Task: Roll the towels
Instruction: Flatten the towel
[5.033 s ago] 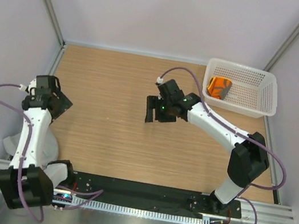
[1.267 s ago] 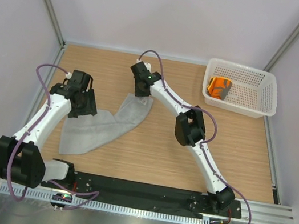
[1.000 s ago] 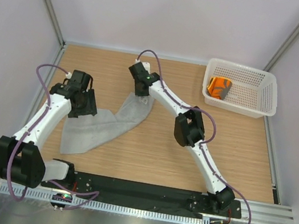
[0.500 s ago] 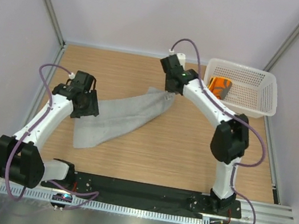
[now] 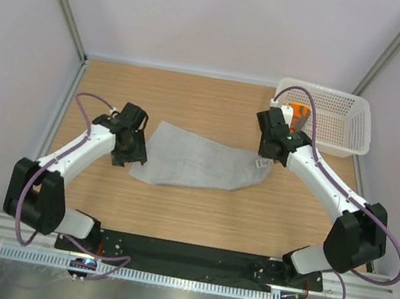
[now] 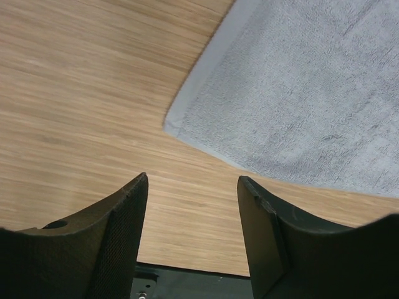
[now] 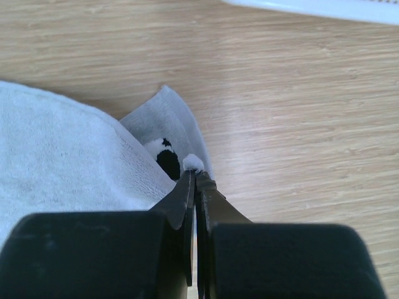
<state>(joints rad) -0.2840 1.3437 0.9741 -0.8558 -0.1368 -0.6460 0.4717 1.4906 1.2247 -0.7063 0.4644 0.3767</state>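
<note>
Top external: right end effector (image 5: 262, 160) pinches grey towel (image 5: 197, 163) corner; left end effector (image 5: 134, 160) wide, alongside.

grey towel (image 5: 197, 163): flat on worktop (image 5: 173, 214), between the two arms
left jaws: at its left edge
right jaws: at its right corner
orange towel (image 5: 299, 117): in basket (image 5: 340, 126), beyond right jaws

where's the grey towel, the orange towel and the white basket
grey towel (image 5: 198, 161), top view, middle of the cloth
orange towel (image 5: 300, 118), top view, its visible orange patch
white basket (image 5: 334, 146), top view, near wall
</note>
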